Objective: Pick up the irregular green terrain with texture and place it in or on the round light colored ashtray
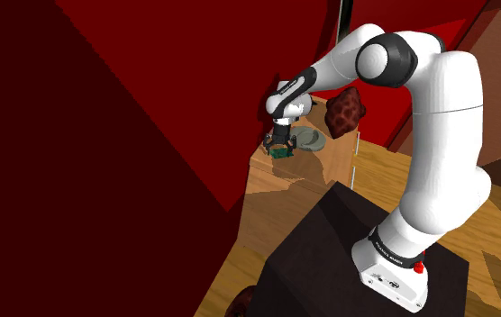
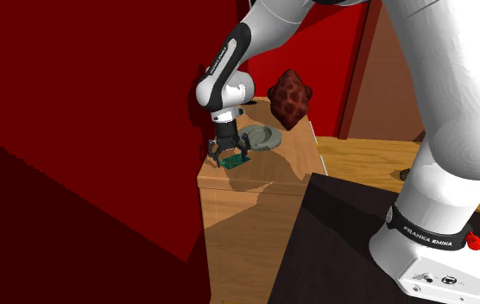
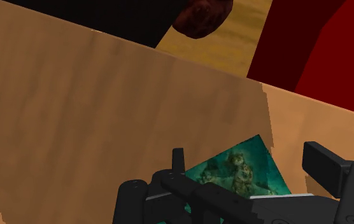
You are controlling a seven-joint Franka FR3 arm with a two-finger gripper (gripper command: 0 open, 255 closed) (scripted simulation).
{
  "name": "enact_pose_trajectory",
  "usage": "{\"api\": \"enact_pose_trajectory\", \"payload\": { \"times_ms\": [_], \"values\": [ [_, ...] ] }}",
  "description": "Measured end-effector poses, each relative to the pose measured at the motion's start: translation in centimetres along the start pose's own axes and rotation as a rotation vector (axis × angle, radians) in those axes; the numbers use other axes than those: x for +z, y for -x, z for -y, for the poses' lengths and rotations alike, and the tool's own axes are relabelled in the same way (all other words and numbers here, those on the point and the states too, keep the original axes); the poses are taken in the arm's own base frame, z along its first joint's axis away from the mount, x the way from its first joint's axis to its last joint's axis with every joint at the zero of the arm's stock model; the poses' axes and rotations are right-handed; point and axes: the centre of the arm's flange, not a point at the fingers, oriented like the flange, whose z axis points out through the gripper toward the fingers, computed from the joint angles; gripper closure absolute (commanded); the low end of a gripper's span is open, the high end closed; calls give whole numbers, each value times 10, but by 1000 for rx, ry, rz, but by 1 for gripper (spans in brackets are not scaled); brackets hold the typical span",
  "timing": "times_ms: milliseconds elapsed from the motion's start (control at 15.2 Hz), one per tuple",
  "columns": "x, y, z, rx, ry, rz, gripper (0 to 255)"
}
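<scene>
While the gripper [image 2: 230, 155] hangs low over the wooden cabinet [image 2: 268, 177], green textured terrain [image 3: 246, 168] flat on the cabinet top directly beneath it, just beside 1 round grey ashtray [image 2: 261, 138], claw open, dark red lumpy object [image 2: 290, 98] beyond the ashtray

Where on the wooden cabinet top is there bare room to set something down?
Bare wood lies on the cabinet top between the ashtray and the front edge, toward the second exterior view's right. It is crowded near the wall, where the gripper straddles the green terrain piece, with the dark red lump beyond the ashtray.
</scene>
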Motion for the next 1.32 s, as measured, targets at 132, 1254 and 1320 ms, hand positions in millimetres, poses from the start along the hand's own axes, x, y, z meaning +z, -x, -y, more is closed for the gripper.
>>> {"api": "enact_pose_trajectory", "payload": {
  "times_ms": [132,1254,1320],
  "values": [
    [0,0,0,0,0,0,255],
    [-40,10,-3,0,0,0,255],
    [-46,11,-4,0,0,0,255]
  ]
}}
